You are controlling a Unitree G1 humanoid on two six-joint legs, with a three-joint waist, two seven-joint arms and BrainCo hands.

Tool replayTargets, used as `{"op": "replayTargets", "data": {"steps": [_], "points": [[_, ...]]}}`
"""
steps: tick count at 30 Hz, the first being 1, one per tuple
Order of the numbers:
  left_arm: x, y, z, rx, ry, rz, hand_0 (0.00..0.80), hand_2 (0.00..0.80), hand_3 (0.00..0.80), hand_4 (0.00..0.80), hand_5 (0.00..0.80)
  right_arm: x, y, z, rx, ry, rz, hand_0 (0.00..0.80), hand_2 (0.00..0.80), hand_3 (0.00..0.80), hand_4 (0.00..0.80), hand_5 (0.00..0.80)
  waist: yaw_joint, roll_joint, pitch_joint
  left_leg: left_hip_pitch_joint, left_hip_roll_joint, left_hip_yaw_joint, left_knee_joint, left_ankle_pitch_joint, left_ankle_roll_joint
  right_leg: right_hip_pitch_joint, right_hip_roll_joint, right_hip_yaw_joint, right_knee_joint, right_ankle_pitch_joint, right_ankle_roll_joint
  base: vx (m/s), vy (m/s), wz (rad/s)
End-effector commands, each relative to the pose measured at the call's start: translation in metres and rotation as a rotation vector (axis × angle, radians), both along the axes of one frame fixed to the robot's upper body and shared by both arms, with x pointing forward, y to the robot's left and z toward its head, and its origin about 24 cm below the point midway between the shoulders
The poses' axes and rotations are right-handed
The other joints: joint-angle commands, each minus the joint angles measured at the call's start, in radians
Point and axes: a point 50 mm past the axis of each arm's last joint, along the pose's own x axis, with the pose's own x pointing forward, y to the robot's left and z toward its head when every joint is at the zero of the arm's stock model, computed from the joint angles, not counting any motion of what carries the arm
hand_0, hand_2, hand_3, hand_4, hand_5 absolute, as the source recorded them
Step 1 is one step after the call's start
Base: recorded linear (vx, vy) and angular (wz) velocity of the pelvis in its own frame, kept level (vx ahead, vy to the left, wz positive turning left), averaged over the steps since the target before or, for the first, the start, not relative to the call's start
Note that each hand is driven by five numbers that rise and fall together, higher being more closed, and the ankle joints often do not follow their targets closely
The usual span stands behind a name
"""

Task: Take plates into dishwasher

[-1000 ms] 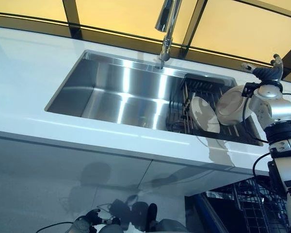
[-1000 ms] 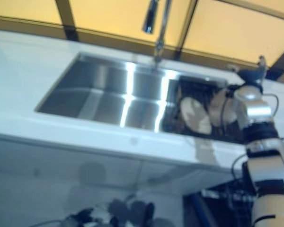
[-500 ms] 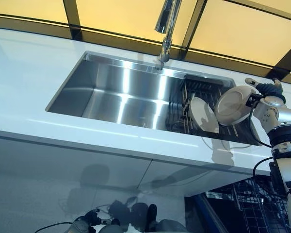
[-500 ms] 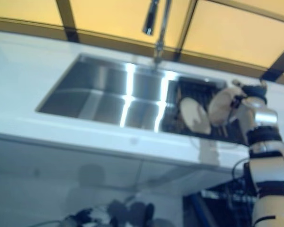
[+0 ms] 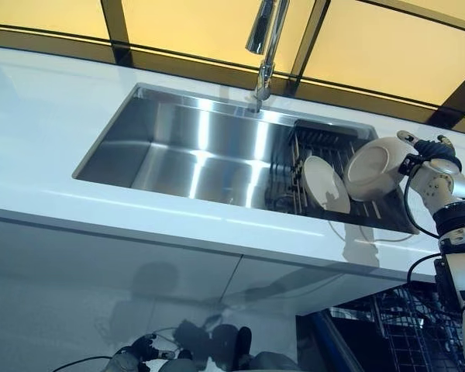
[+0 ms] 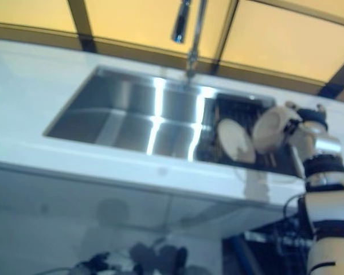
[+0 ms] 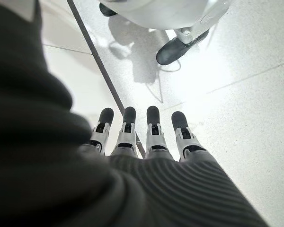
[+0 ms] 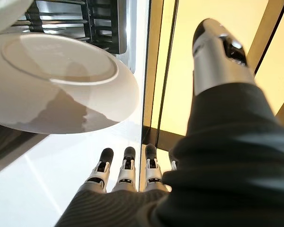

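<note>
the right hand [image 5: 423,155], its fingers straight and wide open, is beside a round cream plate [image 5: 374,168] in the black wire rack [image 5: 319,145] in the steel sink (a second cream plate [image 5: 324,184] waits there); none looks loaded yet. the left hand [image 7: 141,138] hangs spread, idle.

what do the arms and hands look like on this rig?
Silver-grey segmented arms with black joint bands and a thin black cable looping along the right forearm. Right hand and left hand: silver fingers with rounded dark tips, and a dark ribbed cover over hand back and wrist.
</note>
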Motion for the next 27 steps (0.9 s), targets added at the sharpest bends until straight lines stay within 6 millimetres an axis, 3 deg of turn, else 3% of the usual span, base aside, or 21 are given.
{"op": "replayTargets", "data": {"steps": [1, 11, 27], "points": [[-0.0034, -0.0132, -0.0049, -0.020, 0.010, -0.042, 0.000, 0.000, 0.000, 0.000, 0.000, -0.0122, -0.0295, 0.0392, -0.073, -0.087, -0.097, 0.000, 0.000, 0.000, 0.000, 0.000, 0.033, 0.023, -0.018, -0.050, -0.019, 0.028, 0.037, -0.044, 0.021, 0.011, 0.011, 0.004, 0.104, -0.149, 0.036, 0.027, -0.044, 0.02], [-0.0048, -0.0152, -0.0056, -0.029, 0.002, -0.029, 0.000, 0.000, 0.000, 0.000, 0.000, -0.0160, -0.0359, 0.0325, -0.043, -0.018, -0.071, 0.000, 0.000, 0.000, 0.000, 0.000, 0.031, 0.034, -0.012, -0.072, -0.007, 0.034, 0.051, -0.035, 0.000, 0.025, 0.016, -0.008, 0.089, -0.163, 0.018, 0.022, -0.033, 0.04], [-0.0064, -0.0160, -0.0063, -0.026, 0.002, -0.015, 0.000, 0.000, 0.000, 0.000, 0.000, -0.0132, -0.0325, 0.0310, -0.031, -0.008, -0.044, 0.000, 0.000, 0.000, 0.000, 0.000, 0.036, 0.040, 0.004, -0.100, -0.007, 0.022, 0.094, -0.037, -0.009, 0.030, 0.019, -0.012, 0.098, -0.176, 0.000, 0.016, -0.016, 0.04]]}}
